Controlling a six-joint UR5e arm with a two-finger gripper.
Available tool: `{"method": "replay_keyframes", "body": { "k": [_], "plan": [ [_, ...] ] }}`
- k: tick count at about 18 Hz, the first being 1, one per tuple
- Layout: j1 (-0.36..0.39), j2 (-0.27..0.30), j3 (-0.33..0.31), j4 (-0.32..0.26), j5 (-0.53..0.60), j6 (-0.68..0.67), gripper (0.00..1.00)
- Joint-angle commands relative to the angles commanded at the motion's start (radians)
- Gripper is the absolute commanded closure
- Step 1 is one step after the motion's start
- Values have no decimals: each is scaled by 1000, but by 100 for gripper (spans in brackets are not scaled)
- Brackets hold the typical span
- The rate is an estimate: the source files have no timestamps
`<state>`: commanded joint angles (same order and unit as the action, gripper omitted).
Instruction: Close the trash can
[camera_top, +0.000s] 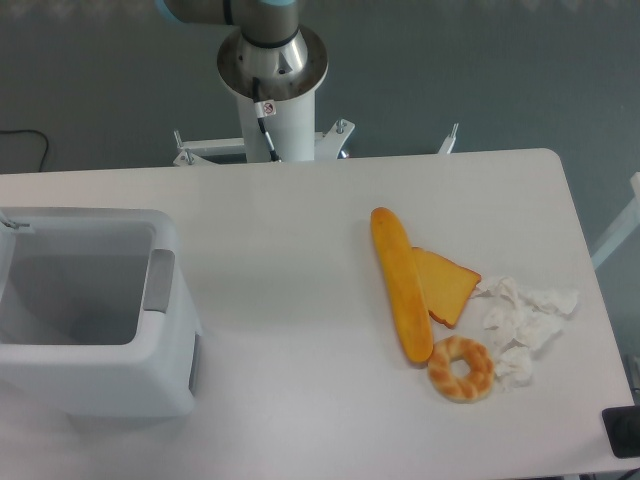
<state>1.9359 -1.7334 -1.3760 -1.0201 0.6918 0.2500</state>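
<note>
A grey floor is seen behind a white table (290, 300). The arm's base (272, 75) is mounted at the far edge; the pincer is out of view, so its opening cannot be told. The trash can (150, 385), boxy smooth white plastic, stands open at the left edge, well left of the base. A baguette (401, 284), toast slice (448, 284), bagel (461, 368) and crumpled tissue (525, 320) lie right.
</note>
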Motion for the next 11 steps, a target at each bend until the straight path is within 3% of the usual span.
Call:
{"method": "replay_keyframes", "body": {
  "k": [7,11],
  "plan": [
    [26,3,-18,2,52,0,0],
    [57,37,-55,2,57,5,0]
  ]
}}
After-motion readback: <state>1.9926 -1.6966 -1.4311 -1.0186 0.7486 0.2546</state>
